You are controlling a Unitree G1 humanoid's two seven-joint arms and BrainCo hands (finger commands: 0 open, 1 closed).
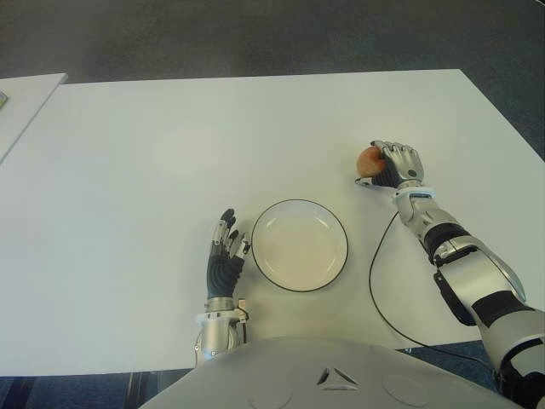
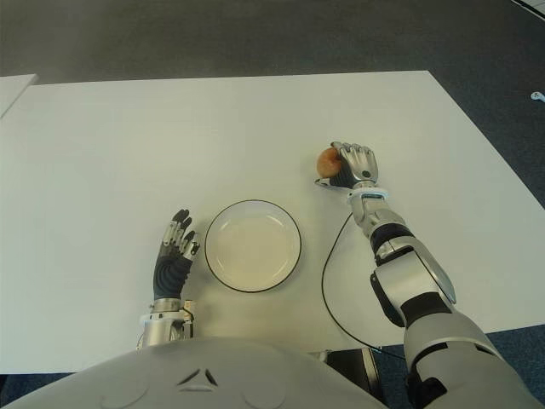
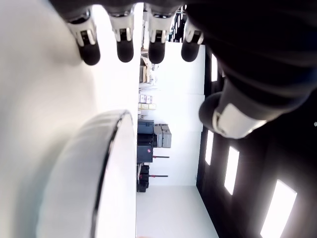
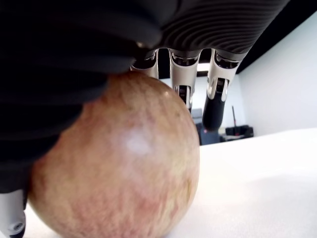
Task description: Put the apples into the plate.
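Note:
One reddish-yellow apple (image 1: 368, 160) sits on the white table (image 1: 170, 145), to the right of and beyond the plate. My right hand (image 1: 385, 164) is cupped over it from the right; in the right wrist view the apple (image 4: 119, 163) fills the palm, with the fingers (image 4: 215, 104) curled down its far side. The white plate (image 1: 300, 245) with a dark rim lies near the table's front edge and holds nothing. My left hand (image 1: 226, 252) shows just left of the plate, its fingers (image 3: 124, 47) straight and holding nothing.
A black cable (image 1: 375, 281) loops over the table between the plate and my right forearm. Another white surface (image 1: 21, 98) adjoins the table at the far left. Dark floor lies beyond the table's far edge.

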